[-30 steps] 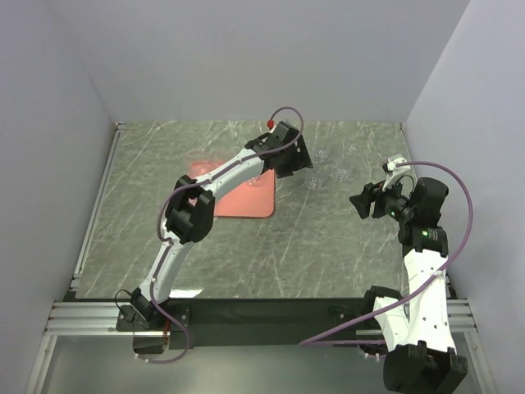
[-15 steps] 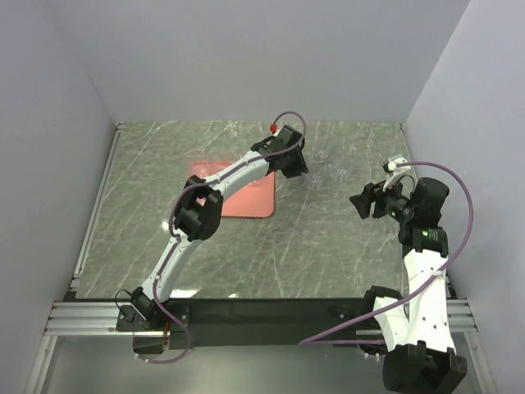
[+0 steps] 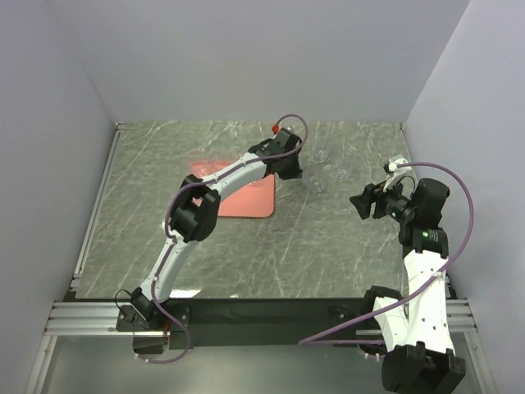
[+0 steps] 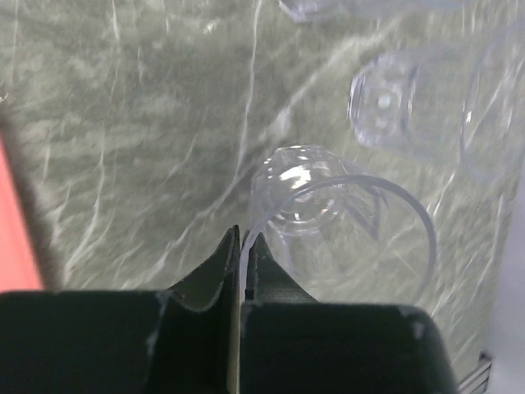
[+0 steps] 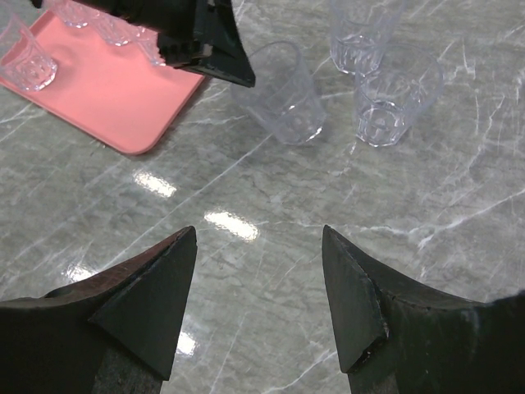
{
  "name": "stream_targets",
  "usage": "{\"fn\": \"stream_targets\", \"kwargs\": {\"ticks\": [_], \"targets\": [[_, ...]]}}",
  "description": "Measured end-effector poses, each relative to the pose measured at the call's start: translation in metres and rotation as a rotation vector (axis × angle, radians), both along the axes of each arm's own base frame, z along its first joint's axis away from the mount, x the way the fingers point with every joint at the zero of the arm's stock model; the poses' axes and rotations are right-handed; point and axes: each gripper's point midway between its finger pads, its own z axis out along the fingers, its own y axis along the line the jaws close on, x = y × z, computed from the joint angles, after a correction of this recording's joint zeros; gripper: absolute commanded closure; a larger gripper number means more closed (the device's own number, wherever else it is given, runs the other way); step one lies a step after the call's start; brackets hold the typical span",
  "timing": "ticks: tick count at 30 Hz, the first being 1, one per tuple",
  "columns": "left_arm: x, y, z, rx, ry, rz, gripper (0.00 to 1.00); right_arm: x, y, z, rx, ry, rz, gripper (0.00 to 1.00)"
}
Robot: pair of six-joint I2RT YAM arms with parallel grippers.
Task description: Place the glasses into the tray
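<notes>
**Left gripper nips a glass by its rim beside the tray**

The left gripper (image 4: 240, 256) has its jaws pressed together on the thin wall of a glass (image 4: 336, 222). One finger sits inside the mouth and one outside, so only the rim is held. This glass is on the marbled table (image 3: 328, 246), near the right edge of the salmon-pink tray (image 5: 123, 98) but clear of it. In the right wrist view it seems to lean toward the gripper. Whether its base is lifted off the table cannot be told.

Two more glasses (image 5: 394, 94) stand close together just past it, on the side away from the tray and apart from the gripped one. Several tray glasses (image 5: 29, 61) already stand on the pink surface. From above they barely show, because the left forearm (image 3: 238, 174) stretches across the tray and covers part of it. Only bare table lies between the gripped glass and the tray's rim.

The right gripper (image 5: 259, 238) hangs well to the right of the group. Its fingers are spread wide with nothing between them, and it points toward the glasses.

A second ago the left gripper's jaws stood wide apart and it hung a little higher. Since then the arm has come down a little and the jaws have come together on the rim. The three glasses on the table sit where they were, and the right arm shows no shift.
</notes>
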Motion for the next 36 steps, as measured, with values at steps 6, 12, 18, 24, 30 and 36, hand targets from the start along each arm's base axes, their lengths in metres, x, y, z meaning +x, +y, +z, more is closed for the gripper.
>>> {"fn": "stream_targets", "kwargs": {"ticks": [6,12,18,24,30,36], "targets": [[-0.038,0.021,0.022,0.021,-0.059,-0.165,1.0,0.0,0.0,0.0,0.0,0.0,-0.002,0.31],[-0.069,0.036,0.08,-0.015,-0.198,-0.308,1.0,0.0,-0.001,0.0,0.001,0.0,-0.003,0.31],[-0.092,0.059,0.106,0.003,-0.305,-0.381,1.0,-0.001,-0.001,-0.003,0.004,0.007,-0.003,0.31],[-0.115,0.098,0.089,0.122,-0.329,-0.401,1.0,-0.001,-0.001,-0.006,0.005,0.012,-0.004,0.31],[-0.131,0.142,0.081,0.235,-0.37,-0.352,1.0,-0.001,-0.001,-0.006,0.005,0.012,-0.004,0.31],[-0.126,0.187,0.077,0.292,-0.382,-0.223,1.0,-0.001,-0.002,-0.005,0.005,0.012,-0.006,0.31]]}}
